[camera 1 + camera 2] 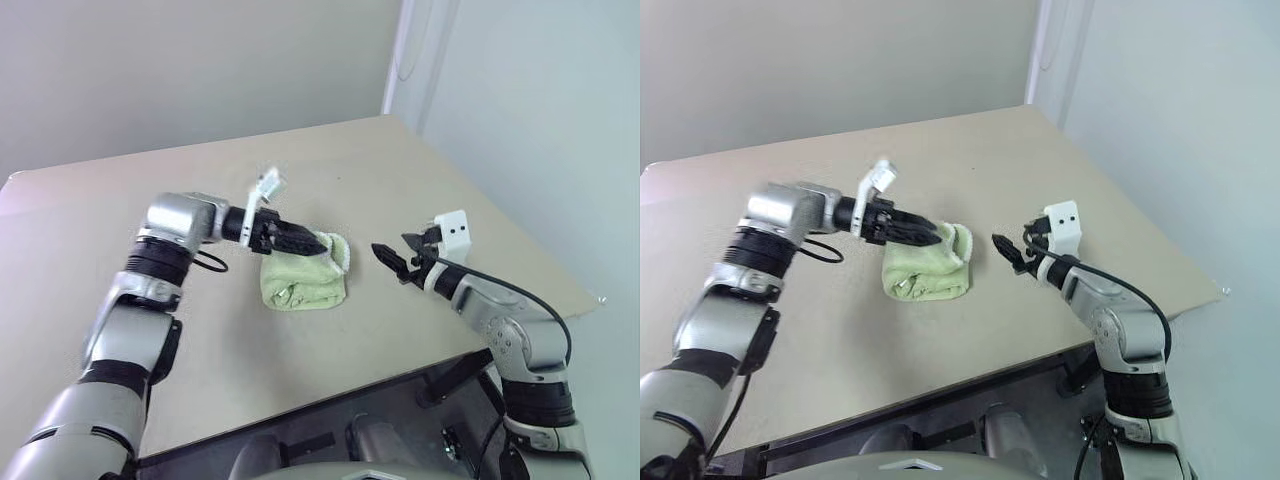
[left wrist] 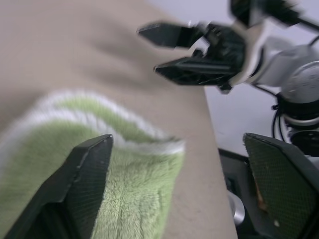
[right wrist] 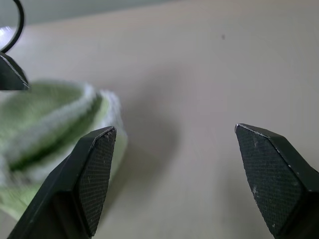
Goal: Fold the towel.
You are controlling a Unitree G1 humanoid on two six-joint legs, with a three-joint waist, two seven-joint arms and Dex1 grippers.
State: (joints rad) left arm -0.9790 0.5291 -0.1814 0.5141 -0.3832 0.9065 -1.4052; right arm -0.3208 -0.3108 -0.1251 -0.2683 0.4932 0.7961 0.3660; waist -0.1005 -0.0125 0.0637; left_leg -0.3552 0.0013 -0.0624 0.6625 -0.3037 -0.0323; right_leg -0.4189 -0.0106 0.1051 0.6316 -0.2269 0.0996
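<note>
The towel [image 1: 305,271] lies near the middle of the surface [image 1: 420,170] as a small thick bundle, light green with white edging, so the folding looks almost finished. The left hand [image 1: 300,240] hovers over it with fingers wide, holding nothing. The right hand [image 1: 398,258] is beside it, also wide and empty. Next, probably grip the bundle with both hands.

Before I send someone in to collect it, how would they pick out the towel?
Look at the beige table near the room's corner; between the two robot arms, near the middle, lies the towel. It is a small folded bundle of light yellow-green terry with white edging, the sole soft, coloured thing on the table.
</note>
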